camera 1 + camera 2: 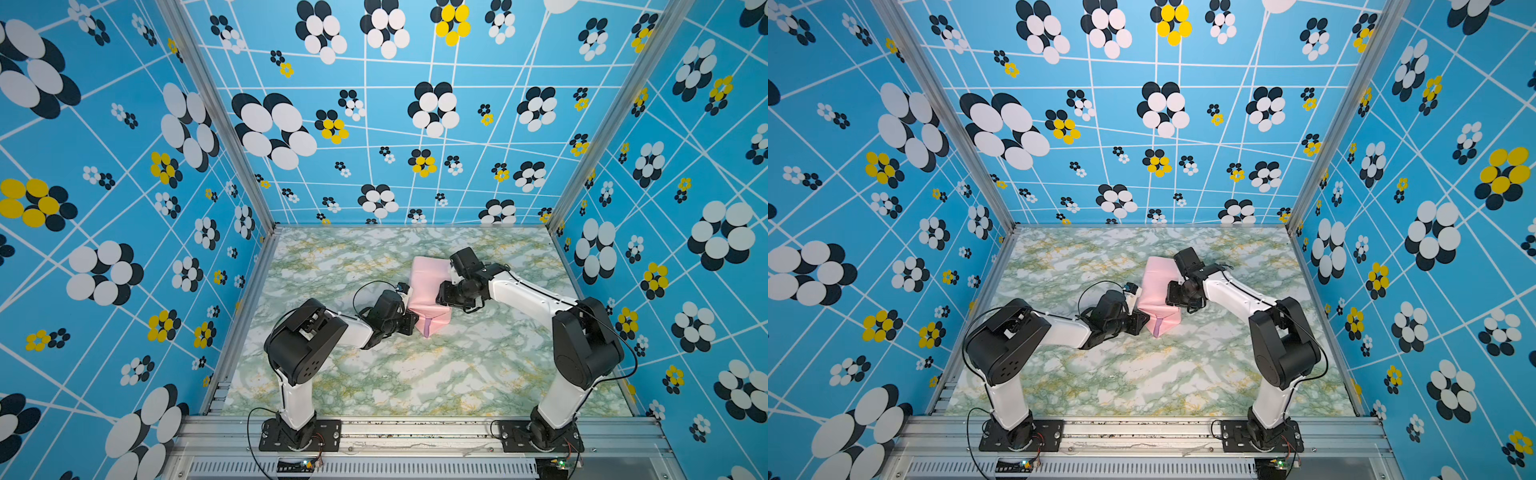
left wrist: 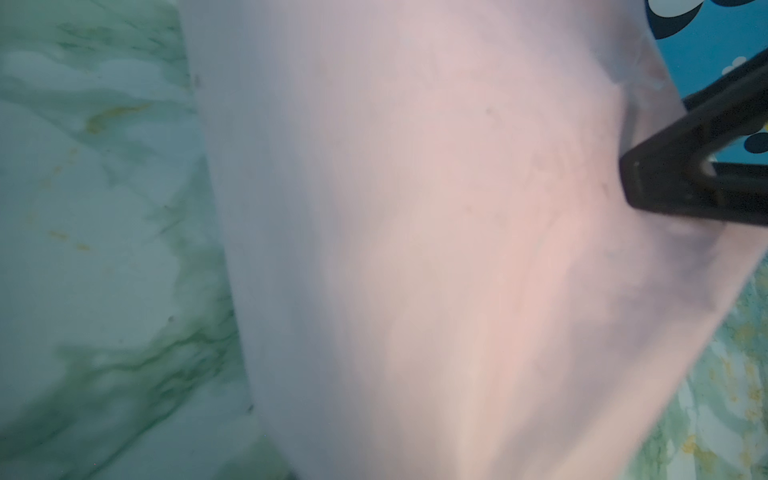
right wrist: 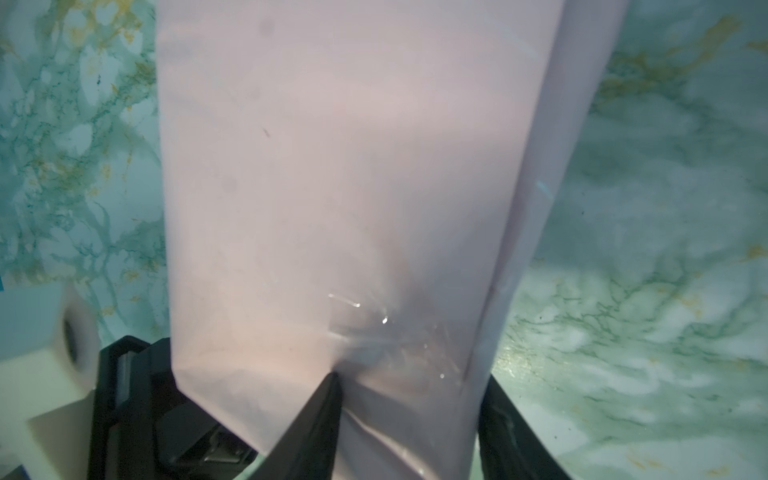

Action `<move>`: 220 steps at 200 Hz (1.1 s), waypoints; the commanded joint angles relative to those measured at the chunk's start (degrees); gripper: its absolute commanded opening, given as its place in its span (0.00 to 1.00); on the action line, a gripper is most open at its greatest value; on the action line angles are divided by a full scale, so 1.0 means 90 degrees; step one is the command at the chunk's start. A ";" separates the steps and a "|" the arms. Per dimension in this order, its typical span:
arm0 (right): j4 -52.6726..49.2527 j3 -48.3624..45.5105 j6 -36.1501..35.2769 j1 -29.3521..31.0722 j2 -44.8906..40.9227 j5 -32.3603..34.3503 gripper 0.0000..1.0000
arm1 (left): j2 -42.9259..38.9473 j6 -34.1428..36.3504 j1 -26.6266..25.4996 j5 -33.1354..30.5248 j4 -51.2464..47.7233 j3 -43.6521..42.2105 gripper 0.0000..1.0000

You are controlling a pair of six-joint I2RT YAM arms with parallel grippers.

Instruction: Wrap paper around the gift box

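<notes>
pink-wrapped parcel mid-tabletop, a pincer on each side

the large thin paper sheet point(image 1: 428, 286), pale pink outward with lilac showing at its near end, lies folded into a long parcel on the green marbled tabletop point(image 1: 457, 374). the dark navy gift box is hidden, presumably inside. the right pincer point(image 1: 442, 293) is half open and grips nothing: one finger point(image 3: 320, 415) rests on the top face beside a glossy clear patch point(image 3: 374, 328), the other runs down the right wall. the left pincer point(image 1: 411, 320) is at the near left side; i cannot tell its opening. lifting that finger could let the seam spring open. a sideways drag could tear the sheet or push the box out of the unsealed near end.
</notes>
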 commanded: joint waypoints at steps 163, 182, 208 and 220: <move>-0.0419 -0.0484 0.0150 0.0129 0.0154 -0.0141 0.52 | 0.0219 -0.0196 -0.0212 -0.0693 0.0036 -0.0222 0.24; -0.0420 -0.0483 0.0141 0.0130 0.0151 -0.0136 0.52 | 0.0053 -0.0226 -0.0038 -0.0743 0.0097 -0.0487 0.24; -0.0432 -0.0522 0.0143 0.0130 0.0122 -0.0116 0.52 | -0.0022 -0.0246 0.0178 -0.0691 0.0137 -0.0639 0.24; -0.0430 -0.0537 0.0151 0.0130 0.0107 -0.0112 0.52 | -0.0038 -0.0249 0.0247 -0.0663 0.0144 -0.0658 0.24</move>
